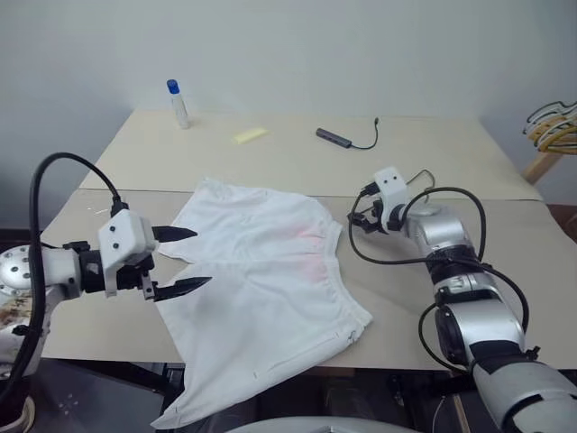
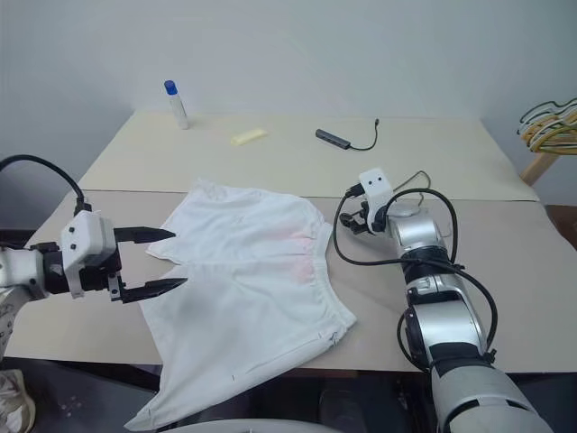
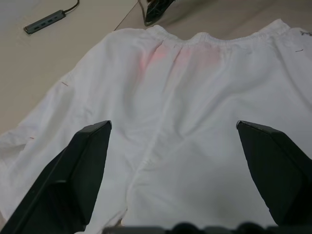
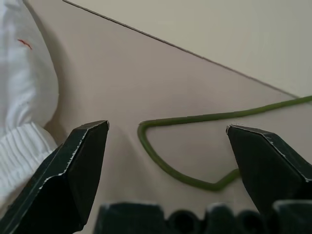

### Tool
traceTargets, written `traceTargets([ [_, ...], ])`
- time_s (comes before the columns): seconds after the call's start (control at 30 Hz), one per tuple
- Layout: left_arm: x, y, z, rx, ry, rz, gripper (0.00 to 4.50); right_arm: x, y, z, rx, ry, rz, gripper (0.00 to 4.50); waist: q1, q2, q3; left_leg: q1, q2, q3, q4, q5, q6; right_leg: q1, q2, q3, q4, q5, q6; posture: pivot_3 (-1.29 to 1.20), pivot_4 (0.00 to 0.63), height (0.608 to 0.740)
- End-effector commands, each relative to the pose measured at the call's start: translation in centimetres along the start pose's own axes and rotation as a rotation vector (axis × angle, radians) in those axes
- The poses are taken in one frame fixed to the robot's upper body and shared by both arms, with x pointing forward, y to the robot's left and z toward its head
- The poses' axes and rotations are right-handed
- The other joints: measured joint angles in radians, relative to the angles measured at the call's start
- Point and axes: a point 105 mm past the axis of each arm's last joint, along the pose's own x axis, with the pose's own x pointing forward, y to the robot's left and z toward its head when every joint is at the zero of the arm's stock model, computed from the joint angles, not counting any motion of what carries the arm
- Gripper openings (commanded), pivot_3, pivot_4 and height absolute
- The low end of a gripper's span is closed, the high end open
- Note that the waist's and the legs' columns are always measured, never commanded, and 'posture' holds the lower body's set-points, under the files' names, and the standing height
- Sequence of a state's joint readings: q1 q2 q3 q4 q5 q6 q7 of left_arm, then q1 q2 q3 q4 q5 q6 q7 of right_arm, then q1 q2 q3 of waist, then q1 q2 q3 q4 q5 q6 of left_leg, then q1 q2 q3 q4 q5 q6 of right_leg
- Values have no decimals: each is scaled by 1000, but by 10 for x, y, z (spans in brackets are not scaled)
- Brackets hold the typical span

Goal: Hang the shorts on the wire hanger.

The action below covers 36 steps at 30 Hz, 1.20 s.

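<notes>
The white shorts (image 1: 261, 271) lie flat on the middle of the table (image 1: 433, 153). Their gathered waistband (image 1: 338, 262), with a faint pink stain, points toward my right arm, and one leg hangs over the front edge. My left gripper (image 1: 200, 257) is open at the shorts' left edge, its fingers (image 3: 87, 165) spread wide just over the cloth. My right gripper (image 1: 357, 221) is open too, just past the waistband, low over the table. Between its fingers (image 4: 78, 165) lies one bent end of the thin olive-green wire hanger (image 4: 204, 117). My right arm hides most of the hanger.
At the back of the table stand a small bottle with a blue cap (image 1: 178, 104), a yellow scrap (image 1: 251, 135) and a dark USB hub with its cable (image 1: 335, 137). A bunch of yellowish hangers (image 1: 552, 126) sits on a rack off the table's far right.
</notes>
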<state>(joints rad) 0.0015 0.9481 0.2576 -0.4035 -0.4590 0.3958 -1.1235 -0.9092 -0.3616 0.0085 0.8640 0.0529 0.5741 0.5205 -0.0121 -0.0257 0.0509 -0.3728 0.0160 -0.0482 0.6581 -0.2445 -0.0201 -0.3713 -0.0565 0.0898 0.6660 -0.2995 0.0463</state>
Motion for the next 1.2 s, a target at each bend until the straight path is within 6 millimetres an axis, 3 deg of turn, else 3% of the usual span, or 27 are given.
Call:
traceTargets([
  [0.03, 2, -1, 4, 44, 6, -3, 4458, -2, -1, 13, 76, -6, 45, 4493, -3, 0, 0, 0, 0, 0, 0, 0, 0, 0, 0, 0, 0, 0, 0, 108, 0, 740],
  [0.23, 3, -2, -2, 64, 45, -8, 4458, -5, -6, -2, 40, 126, 67, 4493, -5, 1, 0, 0, 0, 0, 0, 0, 0, 0, 0, 0, 0, 0, 0, 112, 0, 740],
  [0.43, 5, -3, -7, 68, 53, -8, 4458, -17, -24, -25, -38, 237, 23, 4493, 2, 1, 0, 0, 0, -1, 0, 0, 0, 0, 0, 0, 0, 0, 0, 109, 0, 740],
  [0.77, 4, -3, -12, 81, 79, 3, 4458, -86, -52, -46, -17, 276, 47, 4493, 24, 2, 1, -2, -1, 0, 0, 0, 0, 0, -1, 0, -1, -1, 1, 108, 0, 740],
  [0.87, 5, -3, -14, 83, 82, 2, 4458, -100, -58, -39, -11, 237, 8, 4493, 21, 3, 1, -1, -1, 0, 0, 0, 0, 0, 0, 0, -1, 0, 1, 100, 0, 740],
  [1.03, 10, 0, -9, 91, 63, -3, 4458, -90, -67, -4, 78, 33, -130, 4493, 0, 4, 1, 2, 0, 1, 0, 0, 0, 1, 2, 2, -1, -1, 1, 91, 0, 740],
  [1.2, 10, 1, -8, 93, 59, 1, 4458, -65, -65, -6, 131, -7, -248, 4493, -3, 4, 1, 1, 0, 0, 0, 0, 0, 0, 3, 3, -1, 0, 1, 93, 0, 740],
])
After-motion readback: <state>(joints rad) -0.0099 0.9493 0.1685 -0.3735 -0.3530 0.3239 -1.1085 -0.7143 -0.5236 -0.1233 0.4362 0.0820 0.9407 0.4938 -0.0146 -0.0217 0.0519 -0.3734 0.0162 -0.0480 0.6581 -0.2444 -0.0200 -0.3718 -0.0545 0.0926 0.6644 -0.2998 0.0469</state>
